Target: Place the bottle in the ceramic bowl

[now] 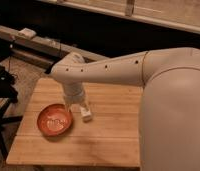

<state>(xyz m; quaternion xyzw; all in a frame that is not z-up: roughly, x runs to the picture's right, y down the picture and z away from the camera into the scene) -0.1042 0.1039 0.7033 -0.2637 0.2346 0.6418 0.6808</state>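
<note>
The orange-red ceramic bowl (54, 121) with a pale mark at its centre sits on the left part of the wooden table (108, 135). The small whitish bottle (86, 113) is just right of the bowl, on the table. My gripper (77, 106) hangs down from the white arm, well above the bottle and the bowl's rim. The gripper does not touch the bottle.
My large white arm (143, 70) reaches in from the right across the table's back half. A dark stand (0, 85) is left of the table. A low shelf with a pale box (27, 33) runs behind.
</note>
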